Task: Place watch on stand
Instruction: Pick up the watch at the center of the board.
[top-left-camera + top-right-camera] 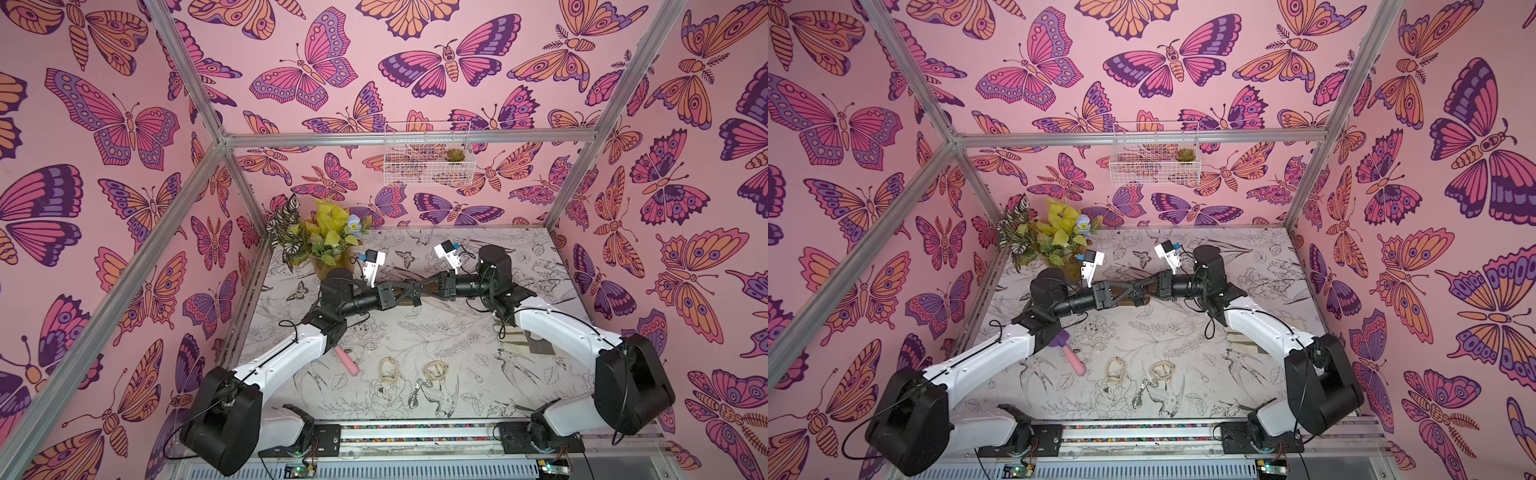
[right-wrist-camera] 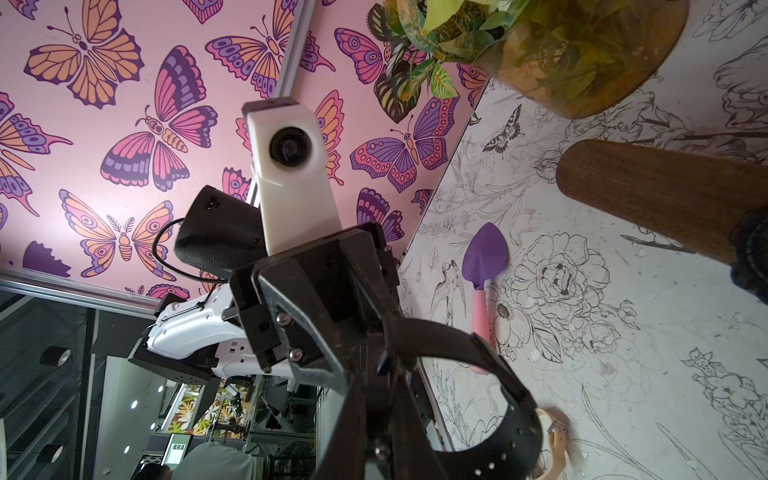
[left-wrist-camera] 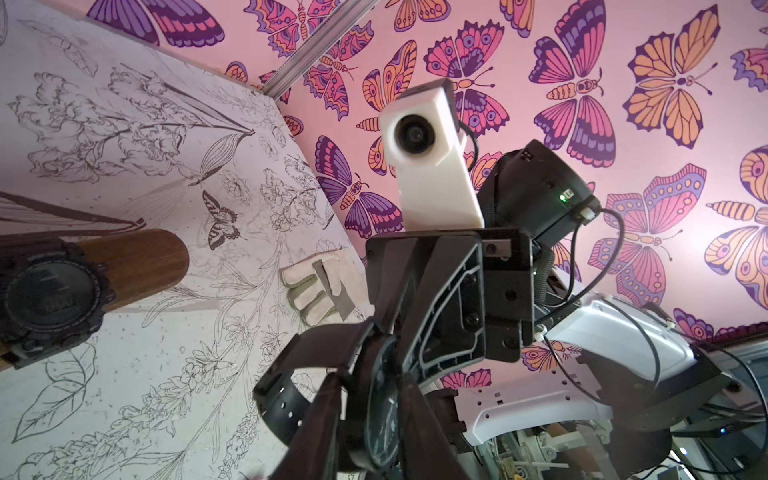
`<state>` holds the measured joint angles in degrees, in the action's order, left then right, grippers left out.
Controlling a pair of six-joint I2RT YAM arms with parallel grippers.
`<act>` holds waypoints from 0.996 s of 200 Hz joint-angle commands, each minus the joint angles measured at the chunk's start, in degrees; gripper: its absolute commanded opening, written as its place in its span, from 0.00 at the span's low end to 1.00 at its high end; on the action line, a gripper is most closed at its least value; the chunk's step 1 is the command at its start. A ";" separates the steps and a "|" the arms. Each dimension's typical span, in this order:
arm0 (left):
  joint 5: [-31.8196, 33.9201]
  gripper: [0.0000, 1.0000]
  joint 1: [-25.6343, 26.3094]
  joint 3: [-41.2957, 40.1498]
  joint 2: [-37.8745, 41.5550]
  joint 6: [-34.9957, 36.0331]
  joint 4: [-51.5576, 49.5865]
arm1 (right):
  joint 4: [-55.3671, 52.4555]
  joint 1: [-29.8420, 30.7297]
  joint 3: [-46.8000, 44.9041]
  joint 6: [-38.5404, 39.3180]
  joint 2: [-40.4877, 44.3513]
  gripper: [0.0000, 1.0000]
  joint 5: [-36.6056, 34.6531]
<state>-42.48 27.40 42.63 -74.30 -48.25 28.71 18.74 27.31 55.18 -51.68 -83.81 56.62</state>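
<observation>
Both arms are seen meeting above the middle of the counter [image 1: 457, 332], where a black watch [image 3: 380, 399] is held clear of the surface between them. The left pincer [image 1: 411, 291] is closing on the watch case, its fingers [image 3: 328, 415] being drawn in on either side of it; the right pincer [image 1: 426, 284] is already clenched on the same watch from the opposite side. The perforated strap [image 2: 498, 374] is seen looping out freely to one side. The stand [image 3: 137, 266] is set directly beneath and behind the joined pincers, near mid-counter, with its rounded bar end left bare. A second dark watch [image 3: 50, 295] is already wrapped around the bar. A purple-bladed trowel [image 2: 484, 253] is laid toward the left edge, two pale bands [image 1: 390, 369] are placed near the front edge, and a potted plant [image 1: 324, 237] is stood in the far left corner.
</observation>
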 commanded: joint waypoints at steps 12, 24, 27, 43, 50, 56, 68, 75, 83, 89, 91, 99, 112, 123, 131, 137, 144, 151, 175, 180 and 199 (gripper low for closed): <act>-0.94 0.17 0.29 1.05 -0.81 0.00 1.52 | 2.17 -0.24 0.02 -0.56 0.48 0.02 0.96; -1.03 0.17 0.37 1.16 -1.18 -0.09 1.55 | 2.50 -0.24 0.01 -0.72 0.48 0.02 0.95; -1.03 0.17 0.38 1.21 -1.24 -0.09 1.62 | 2.72 -0.24 -0.05 -0.85 0.49 0.02 0.99; -0.94 0.14 0.40 1.29 -1.42 -0.18 1.78 | 3.59 -0.24 -0.15 -1.46 0.38 0.02 1.29; -0.94 0.11 0.44 1.31 -1.54 -0.26 1.84 | 3.80 -0.24 -0.20 -1.62 0.40 0.03 1.39; -1.00 0.10 0.46 1.40 -1.60 -0.27 1.99 | 3.84 -0.24 -0.25 -1.67 0.40 0.03 1.39; -0.77 0.06 0.42 1.46 -1.57 -0.31 1.97 | 3.88 -0.28 -0.46 -1.59 0.40 0.03 1.39; -0.68 0.04 0.46 1.49 -1.59 -0.35 2.01 | 3.81 -0.24 -0.66 -1.52 0.40 0.04 1.39; -0.54 0.03 0.46 1.49 -1.57 -0.35 2.01 | 3.93 -0.24 -0.85 -1.49 0.49 0.04 1.30; -0.50 0.03 0.46 1.49 -1.66 -0.35 1.99 | 3.96 -0.24 -0.94 -1.45 0.49 0.04 1.31; -0.50 0.03 0.46 1.49 -1.71 -0.42 2.04 | 4.00 -0.24 -0.95 -1.44 0.49 0.04 1.30; -0.50 0.03 0.44 1.57 -1.77 -0.41 1.97 | 4.18 -0.24 -1.04 -1.48 0.58 0.04 1.21; -0.50 0.01 0.46 1.58 -2.01 -0.53 2.05 | 4.28 -0.24 -1.04 -1.52 0.73 0.04 1.30; -0.51 0.00 0.44 1.58 -2.12 -0.68 2.11 | 4.29 -0.24 -0.95 -1.58 0.75 0.06 1.46; -0.52 0.00 0.46 1.53 -2.16 -0.77 2.34 | 4.24 -0.24 -0.95 -1.55 0.71 0.09 1.56; -0.50 0.00 0.46 1.49 -2.12 -0.86 2.45 | 4.28 -0.24 -0.95 -1.42 0.73 0.13 1.65; -0.50 0.00 0.46 1.49 -2.08 -0.88 2.50 | 4.18 -0.24 -0.95 -1.44 0.77 0.18 1.66; -0.37 0.00 0.46 1.41 -1.99 -0.88 2.55 | 4.09 -0.24 -1.04 -1.26 0.89 0.23 1.65; 0.59 0.00 0.44 1.05 -1.56 -0.88 2.53 | 3.93 -0.24 -1.21 -0.84 1.24 0.28 1.34; 0.79 0.00 0.46 0.92 -1.57 -0.88 2.57 | 3.86 -0.24 -1.15 -0.79 1.28 0.28 1.31; 1.15 0.00 0.38 0.70 -1.57 -0.82 2.53 | 3.31 -0.32 -0.99 -0.36 1.46 0.29 1.21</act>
<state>-42.72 27.68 43.29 -75.50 -50.37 31.27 21.61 26.65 54.02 -52.47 -83.79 56.64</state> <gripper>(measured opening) 0.118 0.289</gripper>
